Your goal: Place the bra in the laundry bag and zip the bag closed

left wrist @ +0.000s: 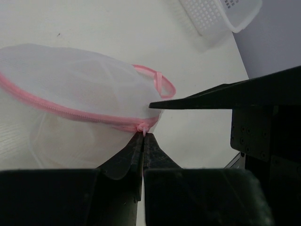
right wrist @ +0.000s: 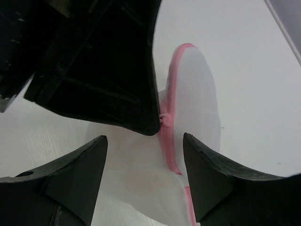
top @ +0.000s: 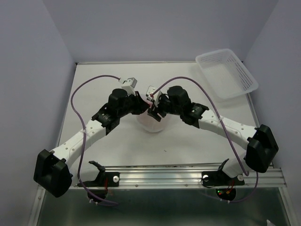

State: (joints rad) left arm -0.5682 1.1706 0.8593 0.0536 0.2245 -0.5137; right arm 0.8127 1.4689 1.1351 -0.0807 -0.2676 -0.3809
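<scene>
The laundry bag (top: pixel 151 123) is a white mesh pouch with a pink zipper rim, held up over the table's middle at both grippers. My left gripper (left wrist: pixel 143 134) is shut on the small pink zipper pull (left wrist: pixel 143 127) at the bag's rim (left wrist: pixel 70 112). My right gripper (right wrist: pixel 145 147) is open and empty; its fingers (right wrist: pixel 203 165) straddle the bag's (right wrist: pixel 197 103) zipper just below the pull (right wrist: pixel 164 118), not touching it. The bra is not clearly visible; only a faint peach tint shows through the mesh (right wrist: pixel 141 188).
A white slotted plastic basket (top: pixel 225 73) stands at the table's far right corner; it also shows in the left wrist view (left wrist: pixel 214 16). The right gripper's finger (left wrist: pixel 211 98) reaches in beside the left gripper. Purple cables loop over both arms.
</scene>
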